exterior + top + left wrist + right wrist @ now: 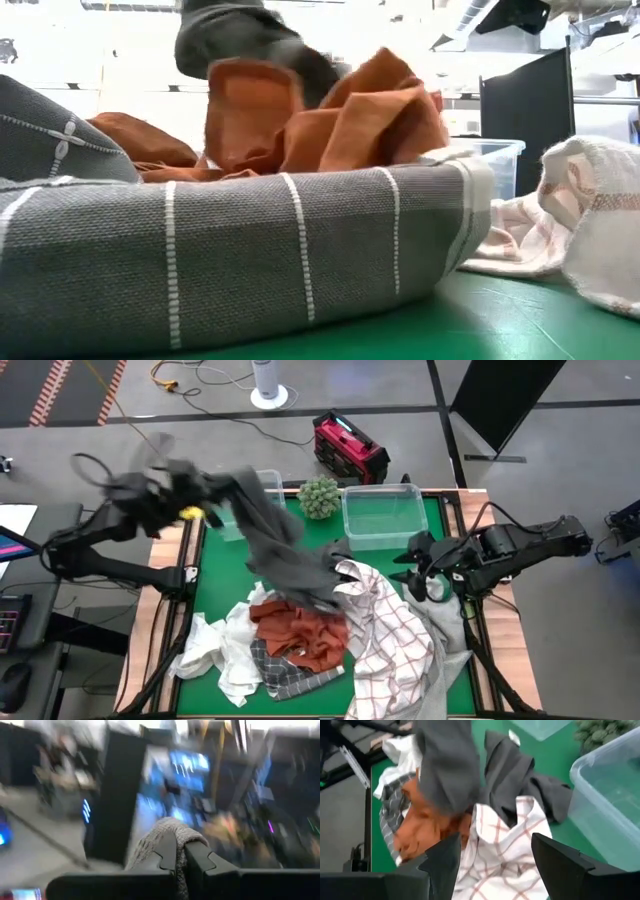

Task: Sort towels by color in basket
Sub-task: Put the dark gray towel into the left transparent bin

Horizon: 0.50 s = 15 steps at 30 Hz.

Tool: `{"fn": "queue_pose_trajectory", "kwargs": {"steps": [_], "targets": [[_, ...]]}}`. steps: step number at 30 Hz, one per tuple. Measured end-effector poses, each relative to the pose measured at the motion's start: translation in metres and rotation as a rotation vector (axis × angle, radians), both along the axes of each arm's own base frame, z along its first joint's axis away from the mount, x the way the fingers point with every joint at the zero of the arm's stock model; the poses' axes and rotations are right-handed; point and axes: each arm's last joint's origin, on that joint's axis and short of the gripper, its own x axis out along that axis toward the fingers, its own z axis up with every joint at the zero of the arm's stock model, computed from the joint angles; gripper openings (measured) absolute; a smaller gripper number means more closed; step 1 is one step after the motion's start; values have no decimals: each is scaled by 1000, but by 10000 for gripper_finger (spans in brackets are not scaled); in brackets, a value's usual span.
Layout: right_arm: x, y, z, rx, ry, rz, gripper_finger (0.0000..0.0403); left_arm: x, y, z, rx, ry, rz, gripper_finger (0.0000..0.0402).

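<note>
My left gripper (222,495) is raised over the table's far left, shut on a dark grey towel (275,540) that hangs slanting down toward the pile. The pile holds a rust-orange towel (300,635), a dark grey plaid one (290,672), a white one (220,655), a white one with grid lines (385,630) and another dark grey cloth (520,782). My right gripper (420,568) is open at the table's right, beside the grid towel (505,845), touching nothing. My left gripper pinches a bunched fold of the dark grey towel (167,837) between its two shut fingers (197,857). The cloth humps up over the fingertips. The towel hangs below the gripper, stretched out long; its lower end (310,588) reaches the pile, touching or not, I cannot tell.
A clear plastic bin (385,515) stands at the far right of the green table (215,575); another clear bin (262,485) is half hidden behind the hanging towel. A green spiky ball (320,497) sits between them. A red device (350,448) lies on the floor beyond.
</note>
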Motion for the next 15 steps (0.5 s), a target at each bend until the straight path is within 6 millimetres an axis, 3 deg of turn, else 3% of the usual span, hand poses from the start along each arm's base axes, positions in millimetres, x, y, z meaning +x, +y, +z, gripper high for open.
{"fn": "queue_pose_trajectory", "kwargs": {"steps": [5, 8, 15], "targets": [[1, 0, 1, -9, -18, -17, 269, -22, 0, 33, 187, -275, 113, 1], [1, -1, 2, -13, -30, -27, 269, -25, 3, 45, 276, -410, 208, 1], [4, 0, 5, -5, -67, -32, 269, -9, 19, 54, 364, -642, 347, 2]]}}
